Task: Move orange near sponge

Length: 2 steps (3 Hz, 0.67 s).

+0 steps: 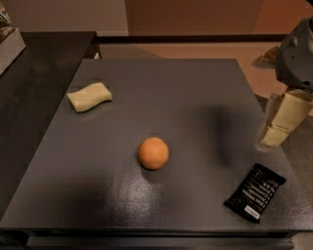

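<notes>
One small round matte orange fruit (153, 153) near centre of one dark grey flat tabletop (166, 93), one pale yellow wavy-edged sponge (89, 96) well apart at far left, one black rectangular snack wrapper (255, 192) near front right corner, one cream blocky gripper (275, 137) over right edge, apart from all three, whether wide or narrow cannot be told

A dark grey table (161, 88) stands beside a black counter (44, 83) at left; behind, a tan floor (195, 50) meets a dark baseboard (195, 38) under pale and brown walls (195, 14). The gripper (274, 138) hangs at the table's right edge
</notes>
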Tool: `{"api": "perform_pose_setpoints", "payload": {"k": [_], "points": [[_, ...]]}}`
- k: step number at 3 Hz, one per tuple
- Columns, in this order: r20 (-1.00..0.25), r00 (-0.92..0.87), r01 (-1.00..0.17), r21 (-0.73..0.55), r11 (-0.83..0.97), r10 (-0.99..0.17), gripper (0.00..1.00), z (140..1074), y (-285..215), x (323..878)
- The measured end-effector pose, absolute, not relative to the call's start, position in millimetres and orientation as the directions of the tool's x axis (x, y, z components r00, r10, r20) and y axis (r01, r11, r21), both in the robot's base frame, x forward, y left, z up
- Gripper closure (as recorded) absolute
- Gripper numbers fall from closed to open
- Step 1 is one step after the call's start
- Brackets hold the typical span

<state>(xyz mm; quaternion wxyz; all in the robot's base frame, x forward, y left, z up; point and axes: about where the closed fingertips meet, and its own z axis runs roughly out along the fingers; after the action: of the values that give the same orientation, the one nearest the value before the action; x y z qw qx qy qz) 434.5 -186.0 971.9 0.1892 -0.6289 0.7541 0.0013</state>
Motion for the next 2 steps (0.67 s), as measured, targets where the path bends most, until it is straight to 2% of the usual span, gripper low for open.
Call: {"api": "perform_pose_setpoints", "payload": {"k": [2], "points": [[-0.398,0.002,-0.976,-0.201,0.085,-0.917,0.00,938,-117,426]]}}
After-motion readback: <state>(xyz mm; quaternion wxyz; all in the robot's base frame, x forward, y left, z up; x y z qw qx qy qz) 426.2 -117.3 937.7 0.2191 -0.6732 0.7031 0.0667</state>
